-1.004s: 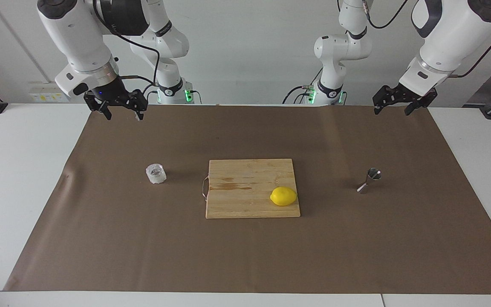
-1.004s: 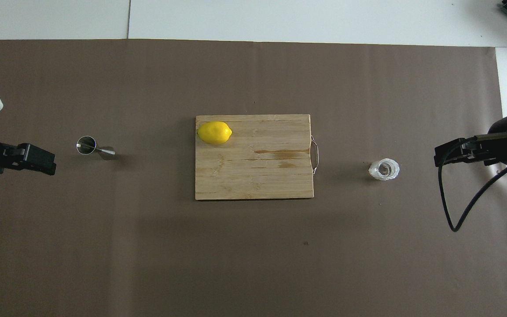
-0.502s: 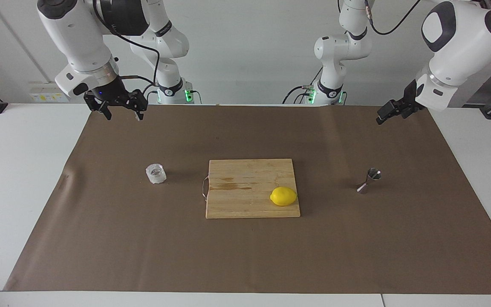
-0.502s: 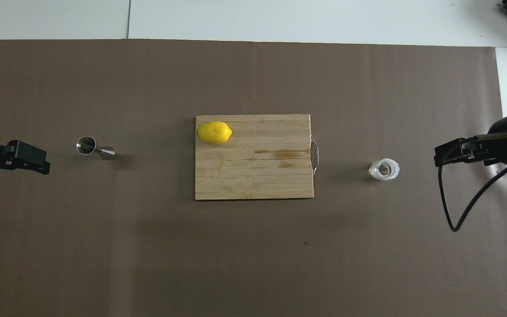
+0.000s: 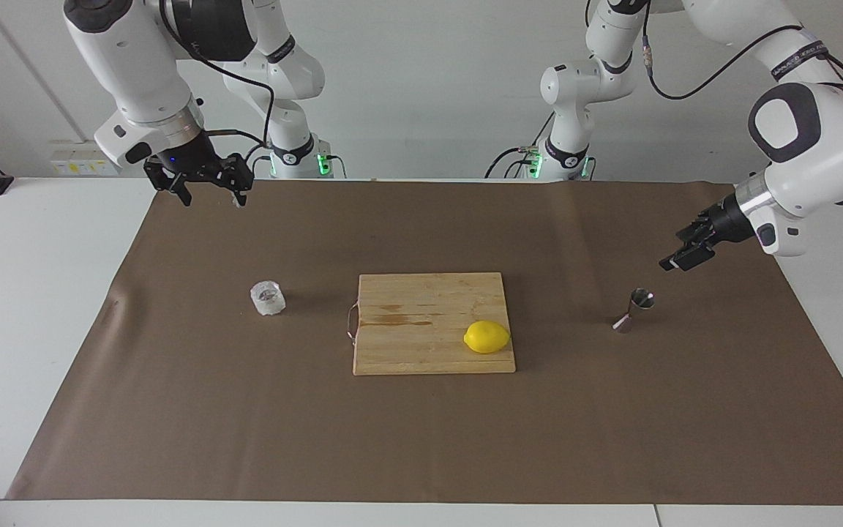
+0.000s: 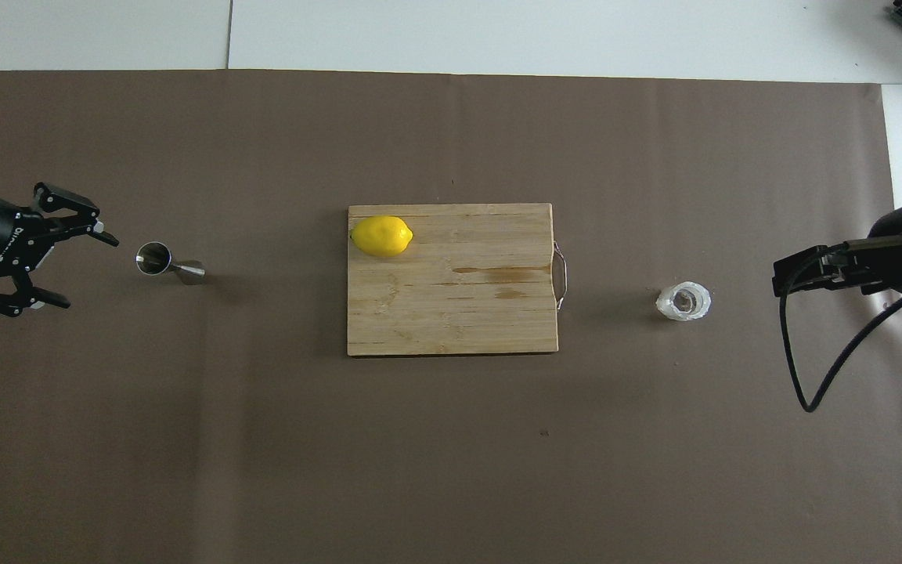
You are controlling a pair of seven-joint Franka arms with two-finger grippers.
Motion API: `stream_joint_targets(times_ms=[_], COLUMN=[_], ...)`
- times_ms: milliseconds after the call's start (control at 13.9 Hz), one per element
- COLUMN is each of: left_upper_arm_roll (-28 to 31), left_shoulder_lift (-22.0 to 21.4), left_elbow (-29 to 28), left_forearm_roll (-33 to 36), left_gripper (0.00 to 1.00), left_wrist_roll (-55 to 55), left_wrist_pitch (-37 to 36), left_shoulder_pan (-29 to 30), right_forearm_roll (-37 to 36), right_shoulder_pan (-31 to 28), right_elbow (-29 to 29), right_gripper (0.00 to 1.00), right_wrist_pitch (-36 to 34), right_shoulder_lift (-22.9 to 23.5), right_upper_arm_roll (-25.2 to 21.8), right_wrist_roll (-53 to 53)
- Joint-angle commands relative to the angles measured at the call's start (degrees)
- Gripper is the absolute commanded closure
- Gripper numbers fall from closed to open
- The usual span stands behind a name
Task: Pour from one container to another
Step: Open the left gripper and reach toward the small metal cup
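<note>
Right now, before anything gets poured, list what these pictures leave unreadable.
- Contents of the glass tumbler: both views, clear glass and too small to show any liquid.
- Inside of the jigger: both views, too small.
- Right hand: overhead view shows it side-on, fingers overlapping; the frame edge cuts off its arm.
- Left hand: facing view shows it side-on, fingers overlapping; the overhead view's edge cuts off its arm.
</note>
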Motion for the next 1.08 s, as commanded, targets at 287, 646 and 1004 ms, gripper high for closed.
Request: stream_joint_targets(times_ms=[287,646,1004], left_upper_arm_roll=[-0.41,-0.41,-0.50], left_shoulder_lift=[-1.14,-4.82,-4.21], left_elbow=[-10.32,-23.14,-26.93], left_forearm_roll=[-18.02,-30.42,-39.90], left_gripper=[0.00,0.00,0.00], left_wrist_roll=[-18.20,-22.32,-29.29], left_wrist_pitch=[12.18,24.64,31.61], left_shoulder_pan=[5.19,5.72,5.72], right_forearm_roll=[1.54,1.54,1.54], right_shoulder_pan=[-0.95,-0.95,-0.95], right_elbow=[-1.70,-1.70,-1.70], right_gripper=[0.00,0.00,0.00], right_wrist_pitch=[1.22,1.22,1.22], right_shoulder_lift=[-1.33,-1.33,-1.33], right_upper_arm_roll=[0.43,0.43,0.43], right_wrist_roll=[0.46,0.46,0.46])
